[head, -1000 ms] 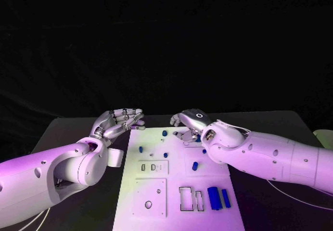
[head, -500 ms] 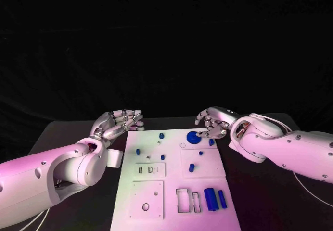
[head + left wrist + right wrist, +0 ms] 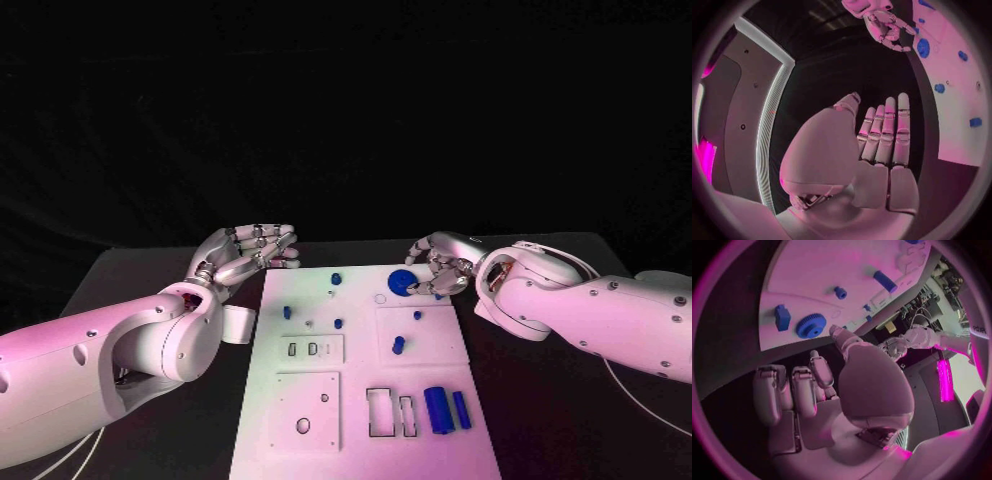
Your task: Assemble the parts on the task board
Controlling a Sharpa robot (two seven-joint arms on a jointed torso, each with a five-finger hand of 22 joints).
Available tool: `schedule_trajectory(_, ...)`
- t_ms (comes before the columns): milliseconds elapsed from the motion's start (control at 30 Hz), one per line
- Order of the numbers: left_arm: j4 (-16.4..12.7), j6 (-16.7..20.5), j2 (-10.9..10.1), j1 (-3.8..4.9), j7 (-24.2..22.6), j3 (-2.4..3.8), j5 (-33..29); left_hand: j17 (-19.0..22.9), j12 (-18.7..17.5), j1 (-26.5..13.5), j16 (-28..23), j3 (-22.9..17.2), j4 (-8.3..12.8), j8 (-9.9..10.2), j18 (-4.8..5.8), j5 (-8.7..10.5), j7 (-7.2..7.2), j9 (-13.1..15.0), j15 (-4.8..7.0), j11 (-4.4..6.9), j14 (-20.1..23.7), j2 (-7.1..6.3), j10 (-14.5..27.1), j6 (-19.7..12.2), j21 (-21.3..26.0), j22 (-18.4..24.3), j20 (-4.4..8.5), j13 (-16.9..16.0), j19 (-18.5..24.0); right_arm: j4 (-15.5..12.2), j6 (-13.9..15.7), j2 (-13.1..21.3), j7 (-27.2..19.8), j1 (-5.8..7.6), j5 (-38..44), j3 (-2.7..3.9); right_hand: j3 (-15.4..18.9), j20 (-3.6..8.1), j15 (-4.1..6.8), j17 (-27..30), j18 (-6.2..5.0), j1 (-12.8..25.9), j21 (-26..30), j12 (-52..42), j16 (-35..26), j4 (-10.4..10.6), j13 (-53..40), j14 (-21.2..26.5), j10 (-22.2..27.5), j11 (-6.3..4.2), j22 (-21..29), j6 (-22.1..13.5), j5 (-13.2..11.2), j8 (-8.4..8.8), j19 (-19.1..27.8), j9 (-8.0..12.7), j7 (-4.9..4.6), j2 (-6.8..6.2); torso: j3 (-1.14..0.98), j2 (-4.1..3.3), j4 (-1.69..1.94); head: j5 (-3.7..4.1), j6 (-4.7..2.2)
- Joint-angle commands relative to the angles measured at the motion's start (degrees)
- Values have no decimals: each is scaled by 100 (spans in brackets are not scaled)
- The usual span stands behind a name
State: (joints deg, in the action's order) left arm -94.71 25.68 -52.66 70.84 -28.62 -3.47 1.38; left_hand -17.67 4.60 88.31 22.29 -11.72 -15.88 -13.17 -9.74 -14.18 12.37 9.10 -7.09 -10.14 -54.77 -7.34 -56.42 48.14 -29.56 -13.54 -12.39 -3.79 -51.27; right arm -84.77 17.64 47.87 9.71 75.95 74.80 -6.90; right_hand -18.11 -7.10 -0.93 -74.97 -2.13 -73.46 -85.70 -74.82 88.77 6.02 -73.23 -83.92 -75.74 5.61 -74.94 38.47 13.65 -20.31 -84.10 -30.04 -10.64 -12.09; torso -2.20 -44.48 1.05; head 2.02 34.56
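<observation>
The white task board [image 3: 325, 400] lies lengthwise in the middle of the table. A blue gear [image 3: 402, 281] sits flat at its far right end, with a small blue block [image 3: 437, 295] beside it. My right hand [image 3: 440, 262] hovers just right of the gear, fingers loosely bent and holding nothing. In the right wrist view the thumb tip comes close to the gear [image 3: 811, 325] and the block [image 3: 782, 317]. My left hand [image 3: 245, 250] is off the board's far left corner, fingers [image 3: 886, 130] straight and together, empty.
Small blue pegs [image 3: 336, 279] dot the board's far half. Two long blue bars [image 3: 449, 410] lie at its near right beside rectangular slots [image 3: 385, 413]. Bare black table [image 3: 144, 270] flanks the board on both sides.
One second ago my right hand covered the board's far right end. It has since drawn back to the right, leaving the blue gear lying on the board. The left hand has stayed put.
</observation>
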Motion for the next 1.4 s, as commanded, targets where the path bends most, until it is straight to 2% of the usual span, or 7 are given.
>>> schedule_trajectory(33, -5, -98, 7, 11, -46, 5, -17, -8, -34, -11, -1, -33, -7, 33, -38, 27, 58, -8, -20, -11, 19, -31, 34, -11, -21, -8, -6, 2, 28, 117, -33, -110, 179, -37, -1, -11, 40, -34, -49, -1203, 60, -75, -22, -55, 34, 8, -50, -543, -68, 5, -941, -51, -14, -29, -172, 13, 5, 20, -1, -4, 7, -7, 19)
schedule_trajectory(100, -5, -98, 7, 11, -45, 5, -17, -8, -34, -11, -1, -33, -7, 33, -38, 27, 58, -8, -20, -11, 19, -31, 34, -11, -21, -8, -6, 2, 28, 180, -2, -167, 206, -56, 42, -17, 43, -37, -51, -1203, 63, -95, -30, -71, 34, 15, -64, -543, -74, 7, -953, -59, -8, -31, -180, 19, 2, 36, 2, -2, 5, -15, 30)
schedule_trajectory(300, 1, -99, 6, 11, -42, 5, -17, -8, -34, -11, -1, -33, -7, 33, -38, 27, 58, -8, -20, -11, 19, -31, 34, -11, -21, -8, -6, 2, 28, 347, 113, -319, 256, -99, 140, -26, 47, -42, -57, -1217, 68, -127, -44, -101, 39, 33, -91, -546, -87, 13, -974, -79, 19, -30, -194, 34, -4, 63, -12, -7, 13, -34, 56)
schedule_trajectory(633, 10, -102, 9, 11, -39, 5, -17, -12, -39, -8, -7, -39, -4, 34, -37, 26, 59, -8, -22, -13, 32, -33, 32, -10, -25, -11, -8, 2, 41, 420, 173, -428, 258, -115, 189, -29, 24, -49, -62, -1257, 81, -153, -79, -169, 52, 71, -157, -554, -133, 16, -1024, -58, 49, -54, -231, 49, -6, 117, -23, -21, 13, -38, 60)
schedule_trajectory(767, 13, -105, 13, 11, -36, 5, -17, -12, -39, -8, -7, -39, -4, 34, -37, 26, 59, -8, -22, -13, 32, -33, 32, -10, -25, -11, -8, 2, 41, 478, 133, -464, 263, -116, 202, -29, -11, -52, -61, -1269, 86, -176, -95, -211, 56, 86, -197, -557, -162, 12, -1047, -12, 58, -84, -246, 56, 0, 143, -17, -18, 14, -32, 67)
schedule_trajectory(967, 17, -107, 16, 11, -29, 5, -17, -12, -39, -8, -7, -39, -4, 34, -37, 26, 59, -8, -22, -13, 32, -33, 32, -10, -25, -11, -8, 2, 41, 529, 61, -489, 277, -116, 271, -29, -136, -45, -49, -1291, 97, -240, -124, -312, 64, 88, -294, -561, -237, -6, -1091, 125, 62, -148, -275, 90, 20, 175, -21, -19, 15, -30, 82)
schedule_trajectory(1400, 27, -107, 19, 11, -17, 4, -17, -15, -42, -7, -10, -45, -3, 34, -37, 26, 59, -9, -23, -14, 39, -32, 31, -9, -29, -13, -10, 1, 51, 560, -184, -492, 296, -122, 354, -35, -206, -40, -43, -1309, 102, -265, -137, -347, 69, 79, -328, -565, -262, -13, -1110, 186, 44, -162, -288, 117, 26, 172, -21, -19, 15, -28, 103)
